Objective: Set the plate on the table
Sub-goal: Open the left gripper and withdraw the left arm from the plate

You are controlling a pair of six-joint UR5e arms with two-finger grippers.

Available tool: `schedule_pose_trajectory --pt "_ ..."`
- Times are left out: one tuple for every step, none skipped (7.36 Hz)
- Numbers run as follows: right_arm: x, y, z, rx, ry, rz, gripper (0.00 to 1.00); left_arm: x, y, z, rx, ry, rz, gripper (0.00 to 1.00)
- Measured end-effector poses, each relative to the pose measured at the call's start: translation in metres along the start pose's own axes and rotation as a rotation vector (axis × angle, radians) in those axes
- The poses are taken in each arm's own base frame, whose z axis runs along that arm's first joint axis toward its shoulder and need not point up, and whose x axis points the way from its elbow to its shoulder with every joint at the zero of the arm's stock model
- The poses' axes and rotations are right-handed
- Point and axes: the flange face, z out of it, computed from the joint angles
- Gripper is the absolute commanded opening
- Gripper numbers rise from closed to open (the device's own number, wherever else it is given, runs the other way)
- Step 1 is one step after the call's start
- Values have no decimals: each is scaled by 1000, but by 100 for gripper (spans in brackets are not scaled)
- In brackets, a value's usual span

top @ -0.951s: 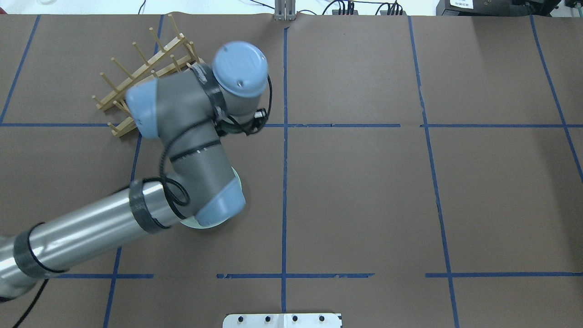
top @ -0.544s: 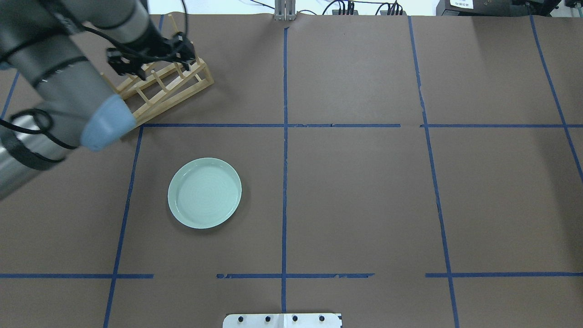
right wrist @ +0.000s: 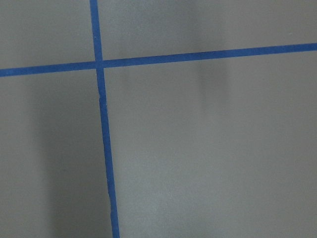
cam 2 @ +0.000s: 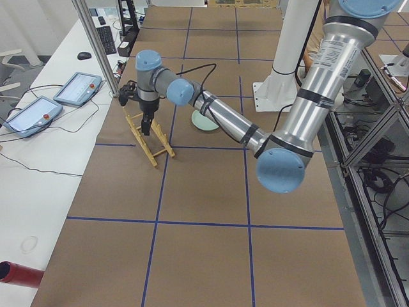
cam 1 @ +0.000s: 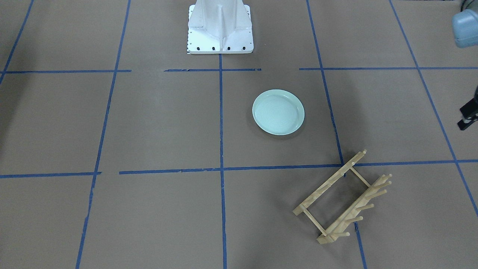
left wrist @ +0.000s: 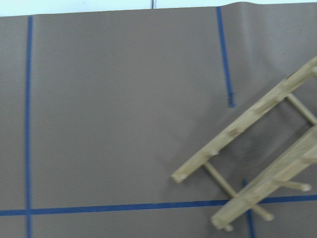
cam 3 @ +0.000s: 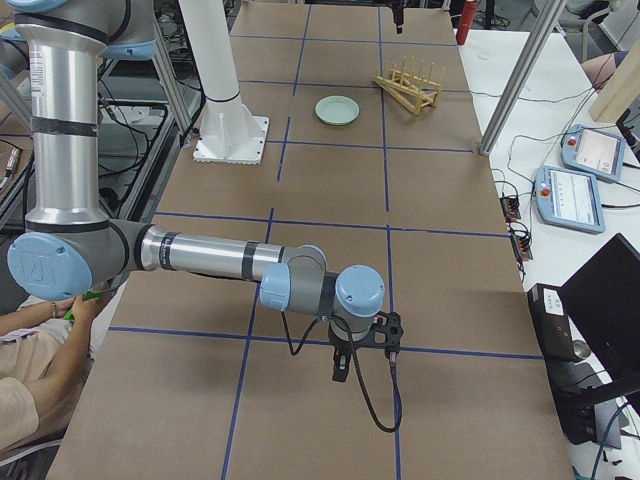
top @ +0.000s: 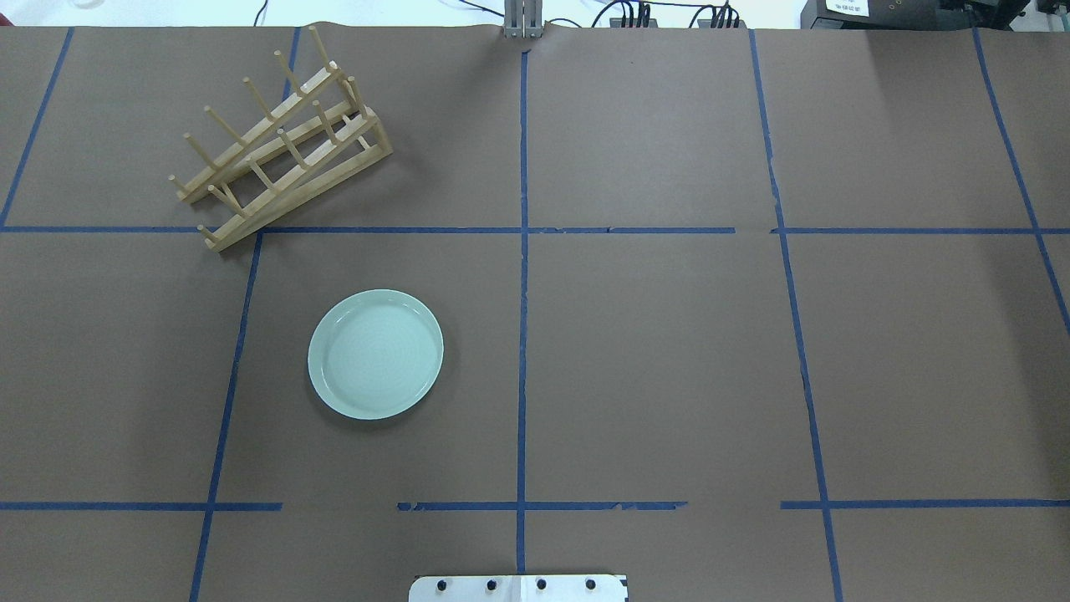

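The pale mint-green plate (top: 375,354) lies flat and upright on the brown table (top: 669,334), left of the centre tape line, with nothing touching it. It also shows in the front view (cam 1: 278,112) and, partly hidden by the arm, in the exterior left view (cam 2: 206,120). No gripper is in the overhead view. In the exterior left view my left gripper (cam 2: 146,125) hangs by the wooden rack (cam 2: 148,137), away from the plate; I cannot tell if it is open. My right gripper (cam 3: 340,372) shows only in the exterior right view, low over the table far from the plate; its state is unclear.
The light wooden peg rack (top: 280,142) stands at the back left, beyond the plate, and fills the right side of the left wrist view (left wrist: 267,163). The white robot base (cam 1: 220,30) is at the near edge. Tablets and cables lie past the far table edge.
My left arm, which covered the plate a second ago, swung away over the rack and then out of the overhead view. The plate lies uncovered and has not moved.
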Motion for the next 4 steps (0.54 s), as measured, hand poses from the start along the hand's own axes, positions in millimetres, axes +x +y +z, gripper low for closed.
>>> schedule_pose_trajectory --pt "0 0 0 0 0 0 100 -52 24 5 -20 -11 13 100" --pt "0 0 0 0 0 0 100 -95 49 6 -33 -12 9 100" --pt "0 0 0 -1 0 1 100 -127 76 10 -51 8 10 100" --pt "0 0 0 -1 0 1 100 -148 96 17 -68 31 17 100"
